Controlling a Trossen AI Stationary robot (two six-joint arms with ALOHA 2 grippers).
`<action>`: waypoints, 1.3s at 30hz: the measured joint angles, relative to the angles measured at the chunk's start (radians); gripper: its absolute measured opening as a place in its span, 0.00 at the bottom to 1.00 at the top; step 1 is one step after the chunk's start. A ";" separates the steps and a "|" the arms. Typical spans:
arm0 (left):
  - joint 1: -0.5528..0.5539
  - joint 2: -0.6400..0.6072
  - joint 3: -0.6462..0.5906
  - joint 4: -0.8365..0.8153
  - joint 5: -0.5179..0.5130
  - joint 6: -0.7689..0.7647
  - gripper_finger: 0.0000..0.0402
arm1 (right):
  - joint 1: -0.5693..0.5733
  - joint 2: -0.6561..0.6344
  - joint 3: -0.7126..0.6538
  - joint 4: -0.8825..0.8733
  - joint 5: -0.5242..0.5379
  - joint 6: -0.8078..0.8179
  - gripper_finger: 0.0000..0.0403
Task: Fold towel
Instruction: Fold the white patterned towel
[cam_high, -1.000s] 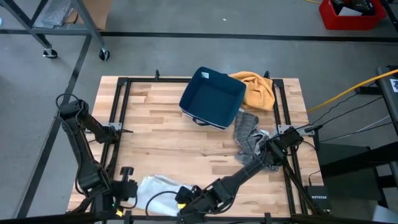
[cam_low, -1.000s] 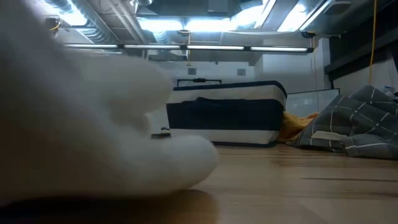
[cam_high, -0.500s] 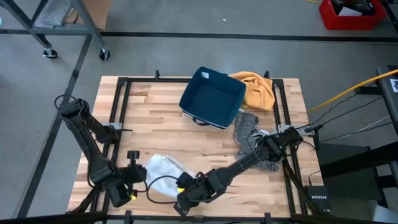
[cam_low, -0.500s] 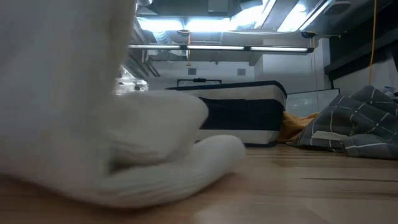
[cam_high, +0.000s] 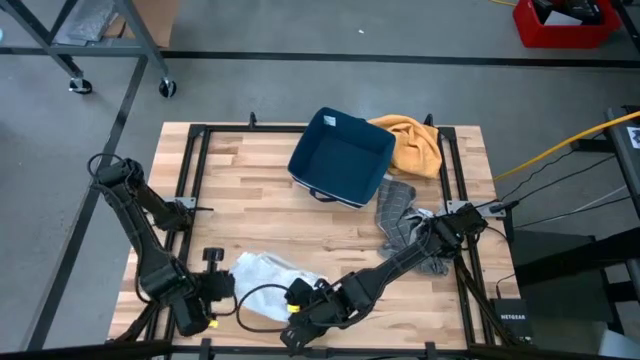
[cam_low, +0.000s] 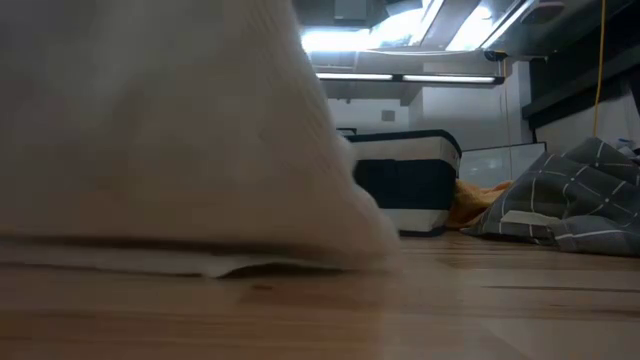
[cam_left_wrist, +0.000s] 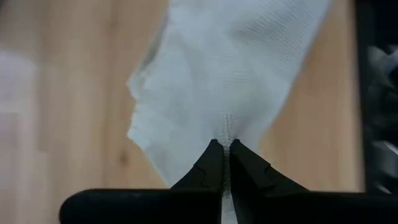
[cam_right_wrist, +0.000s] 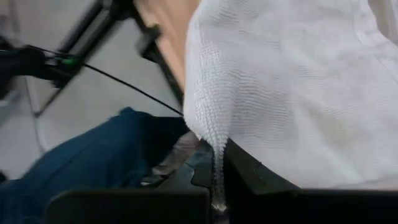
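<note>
High view shows the white towel (cam_high: 265, 275) bunched at the near edge of the table (cam_high: 250, 200), left of centre, with both arms reaching in on it. Left gripper (cam_high: 218, 284) sits at the towel's left end, right gripper (cam_high: 300, 298) at its near right end. And the left wrist view confirms it: that arm's two fingers are pressed together on a pinch of white weave (cam_left_wrist: 227, 81), cloth fanning out beyond them. Right wrist view, same story, a corner of towel (cam_right_wrist: 280, 93) clamped between that gripper's fingers and draping over them.

So both ends are held, and the job now looks like spreading the cloth before any fold. To my eye the way to do it well is to draw the two grips apart evenly, left and right, until the bunching goes taut, then lay it flat on the bare wood toward the far side.

Watch the neighbours: the navy bin (cam_high: 342, 158) sits far centre, the grey checked cloth (cam_high: 398, 212) just right of it, the orange cloth (cam_high: 412, 143) behind. The open wood left of the bin is the place to work.

Low view has its left half filled by the white towel (cam_low: 150, 140), right up at the lens.
</note>
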 joint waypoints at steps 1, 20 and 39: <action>-0.012 0.000 0.014 0.000 0.031 -0.003 0.00 | 0.006 0.000 0.000 0.031 -0.009 0.000 0.05; -0.052 0.001 0.058 0.066 0.072 -0.008 0.00 | 0.037 0.002 0.000 0.002 -0.005 0.033 0.05; 0.028 0.074 -0.082 0.011 -0.037 -0.088 0.01 | -0.021 0.003 -0.078 -0.178 0.016 0.024 0.05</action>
